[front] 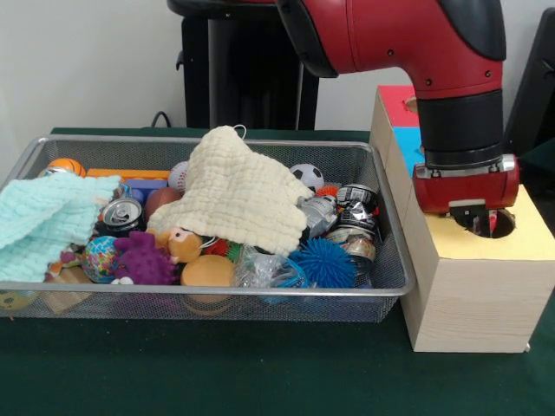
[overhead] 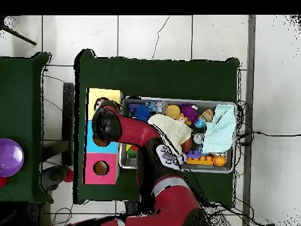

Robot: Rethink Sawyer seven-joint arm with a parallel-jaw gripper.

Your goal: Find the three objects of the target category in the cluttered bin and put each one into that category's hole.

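My gripper hangs at the round hole in the yellow top of the wooden box, its tip down at the opening. Something small and red shows at the hole's rim; I cannot tell whether it is held. In the overhead view the arm's wrist covers the gripper, above the box's yellow section. The wire bin holds several cans: a silver one at the left and crushed ones at the right.
A cream cloth and a mint cloth cover part of the bin. Around them lie a blue spiky ball, a purple spiky toy, a soccer ball and other toys. The box's red section has its own hole.
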